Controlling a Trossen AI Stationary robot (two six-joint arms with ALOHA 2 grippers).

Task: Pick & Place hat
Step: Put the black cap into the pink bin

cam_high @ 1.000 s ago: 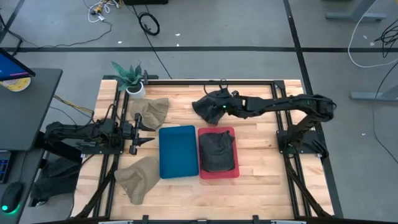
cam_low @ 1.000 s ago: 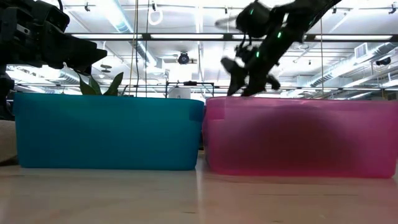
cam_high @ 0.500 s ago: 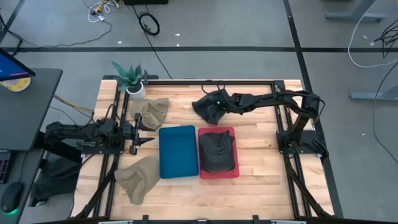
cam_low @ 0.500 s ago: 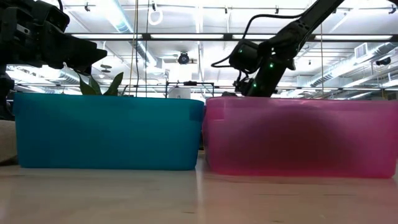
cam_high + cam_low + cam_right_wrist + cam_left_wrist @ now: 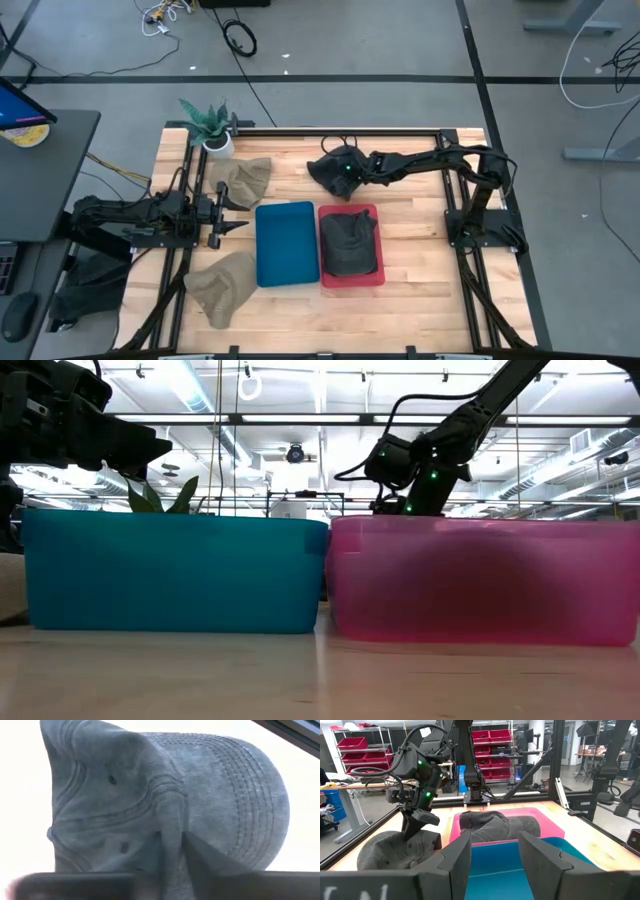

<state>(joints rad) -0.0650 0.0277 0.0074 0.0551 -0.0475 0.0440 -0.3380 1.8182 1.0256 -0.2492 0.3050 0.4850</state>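
The right gripper (image 5: 338,172) was down on a dark grey hat (image 5: 330,172) lying on the wooden table (image 5: 420,290), near the back edge, behind the pink bin (image 5: 350,280). In the right wrist view its two fingers (image 5: 195,855) were close together, pinching a fold of the hat's cloth (image 5: 170,820). The hat's stitched brim (image 5: 250,805) and small air holes showed up close. No words or labels could be read on it.

Another dark hat (image 5: 349,243) was sitting inside the pink bin. The blue bin (image 5: 287,245) stood touching the pink one, side by side. From the low view, both bins looked like big walls, blue (image 5: 170,570) and pink (image 5: 480,575), with the right arm reaching down behind the pink one.

The left gripper (image 5: 232,212) waited at the left side of the table, just beside the blue bin. Its fingers (image 5: 455,860) were spread apart and held nothing.

Two tan hats lay on the left side, one at the back (image 5: 243,177) near a small potted plant (image 5: 210,127), and one at the front (image 5: 222,282). No writing showed on them.

In the left wrist view, red storage bins (image 5: 355,757) sat on shelves far off in the room.
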